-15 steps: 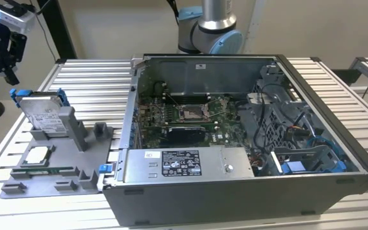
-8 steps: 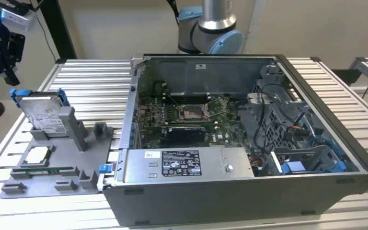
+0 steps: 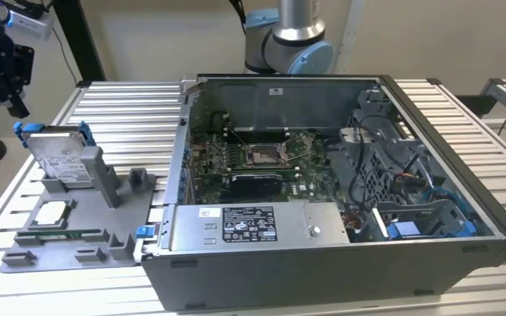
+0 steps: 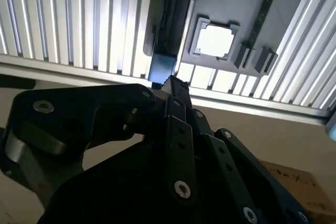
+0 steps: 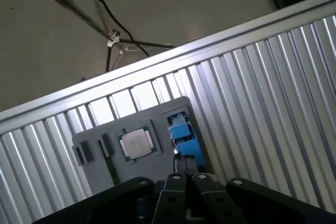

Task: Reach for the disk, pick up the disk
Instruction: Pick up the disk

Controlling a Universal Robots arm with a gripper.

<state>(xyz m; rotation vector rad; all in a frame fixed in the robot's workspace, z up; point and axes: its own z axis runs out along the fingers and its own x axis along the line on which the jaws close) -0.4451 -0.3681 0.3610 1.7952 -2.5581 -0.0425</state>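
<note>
The disk, a silver drive with a white label in a blue bracket, stands tilted in a slot of the grey fixture plate at the exterior view's left. My black gripper hangs above and to the left of it, apart from it, with its fingers together and nothing held. In the first wrist view the disk's blue bracket lies just past my gripper. The second wrist view has the disk edge-on beyond my gripper.
A square silver processor chip and a memory stick lie on the fixture plate in front of the disk. An open computer case takes up the middle and right of the slatted metal table.
</note>
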